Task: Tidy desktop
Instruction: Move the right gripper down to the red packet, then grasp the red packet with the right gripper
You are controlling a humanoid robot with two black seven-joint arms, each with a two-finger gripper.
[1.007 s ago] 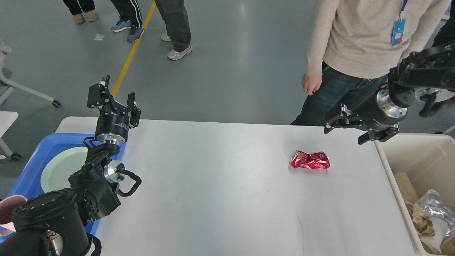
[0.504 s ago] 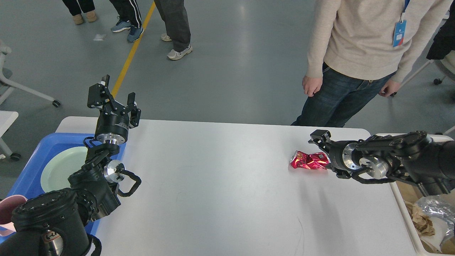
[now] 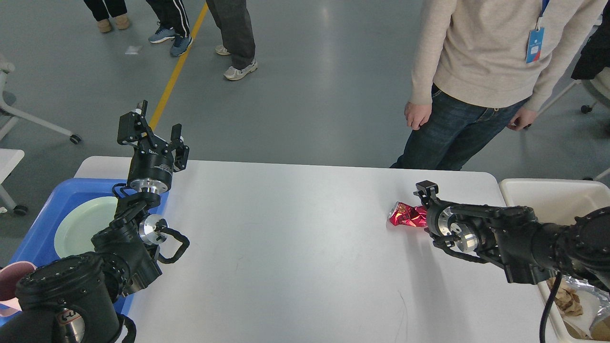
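My right gripper (image 3: pixel 421 202) sits against the red wrapper (image 3: pixel 405 215) on the tabletop's (image 3: pixel 295 247) far right (grip unclear); crumpled foil may slip sideways. Left gripper (image 3: pixel 155 131) hangs open, empty.

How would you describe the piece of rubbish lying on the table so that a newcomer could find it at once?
Start from the wide white desktop and look toward its far right part, short of the white bin. There lies a crumpled, shiny red wrapper, with the right gripper right at its right end. It is the only loose item on the desktop and the only red, metallic thing there.
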